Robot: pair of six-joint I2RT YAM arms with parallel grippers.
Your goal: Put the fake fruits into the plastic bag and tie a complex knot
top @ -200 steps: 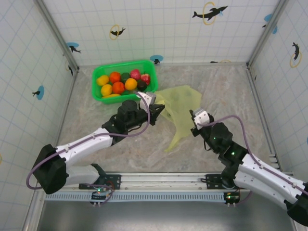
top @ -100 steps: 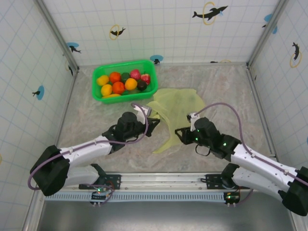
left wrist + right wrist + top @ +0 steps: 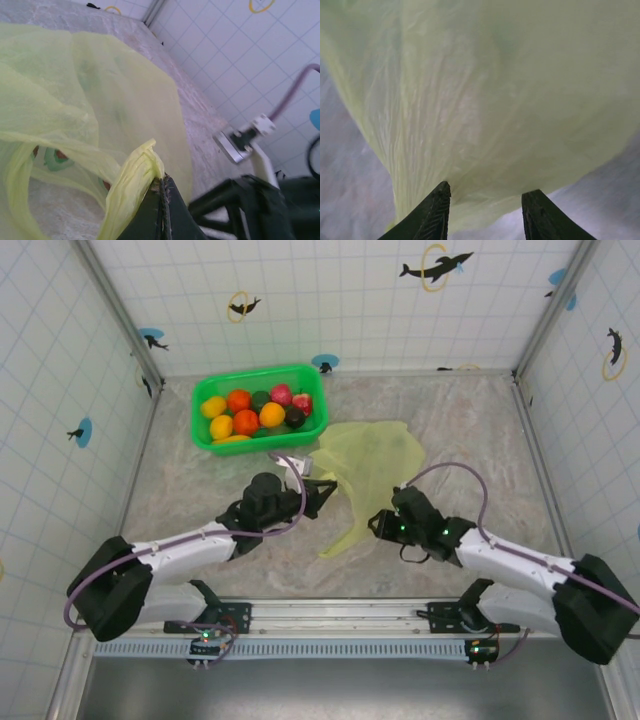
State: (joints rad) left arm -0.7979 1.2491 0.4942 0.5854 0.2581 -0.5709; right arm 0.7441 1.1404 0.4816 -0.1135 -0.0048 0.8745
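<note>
So, the left wrist view catches what the overhead can't — the left gripper (image 3: pixel 162 186) clenched on a bunched strip of the plastic bag (image 3: pixel 100 95). Right gripper (image 3: pixel 487 192) is released, fingers spread at the bag's near edge. Bag's translucent yellow-green, crumpled mid-table, right of the green tray (image 3: pixel 197 415).

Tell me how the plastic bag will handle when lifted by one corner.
Probably very floppy: the plastic bag lies crumpled, and its pinched edge bunches in the left end effector. Likely very light, being thin enough to see through.
</note>
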